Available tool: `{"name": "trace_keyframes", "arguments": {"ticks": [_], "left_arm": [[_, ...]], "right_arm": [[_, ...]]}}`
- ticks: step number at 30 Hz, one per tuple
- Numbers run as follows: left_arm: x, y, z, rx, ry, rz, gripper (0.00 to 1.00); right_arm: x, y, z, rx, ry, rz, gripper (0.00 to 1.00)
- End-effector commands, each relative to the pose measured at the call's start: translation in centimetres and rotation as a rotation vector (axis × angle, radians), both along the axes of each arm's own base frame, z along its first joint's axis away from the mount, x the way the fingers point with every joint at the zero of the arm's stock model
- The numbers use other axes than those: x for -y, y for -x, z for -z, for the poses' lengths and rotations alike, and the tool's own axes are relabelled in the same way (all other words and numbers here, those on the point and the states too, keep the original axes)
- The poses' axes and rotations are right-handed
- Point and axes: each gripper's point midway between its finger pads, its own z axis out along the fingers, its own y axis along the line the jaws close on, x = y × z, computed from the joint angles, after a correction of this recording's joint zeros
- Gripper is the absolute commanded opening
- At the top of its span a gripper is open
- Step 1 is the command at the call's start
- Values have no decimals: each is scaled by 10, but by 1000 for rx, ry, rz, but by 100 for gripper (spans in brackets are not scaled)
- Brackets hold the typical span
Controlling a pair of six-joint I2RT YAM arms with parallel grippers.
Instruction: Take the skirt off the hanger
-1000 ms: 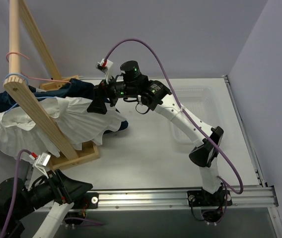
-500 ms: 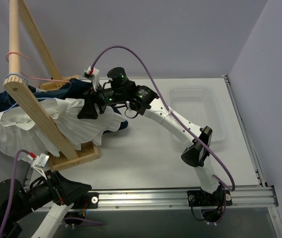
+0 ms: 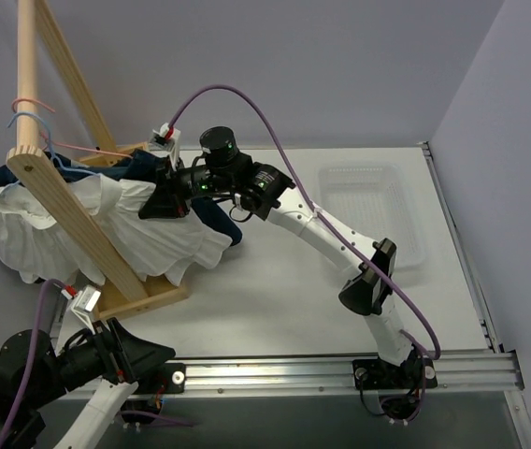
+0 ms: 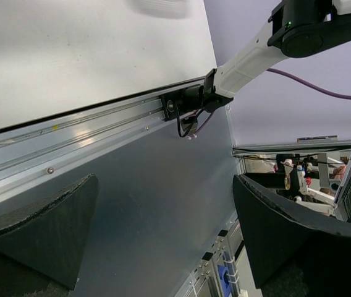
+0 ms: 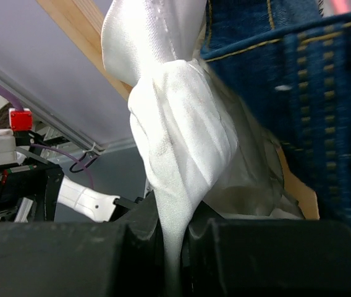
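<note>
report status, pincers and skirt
Right pincer shut on skirt fabric. Left pincer open, parked low. Skirt not yet off hanger; denim garment crowds behind.

We see the right arm built of white links and black joints, with green lights by its wrist and a purple cable running to a red-and-white plug. The left arm is mostly black, and the left gripper has broad, grainy black wedge fingers.
</note>
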Motion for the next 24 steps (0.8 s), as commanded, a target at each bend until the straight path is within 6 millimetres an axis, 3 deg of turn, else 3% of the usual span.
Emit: {"name": "trace_keyframes", "arguments": {"ticks": [1,9,15,20,24], "left_arm": [[0,-1,-1,3,12,-5,99],[-1,0,2,-2,16,-7,99],[-1,-4,4,-17,10,-2,99],[-8,-16,9,-34,-119,-28,92],[-13,-22,2,11,-178,-21,92]], "right_arm": [[4,-15,-41,36,-150,-18,0],[12,-10,-67,-3,-285,-146,0],[19,-6,-64,-77,-276,-205,0],[25,-2,-72,-65,-283,-197,0],[32,1,-77,-39,-282,-187,0]]}}
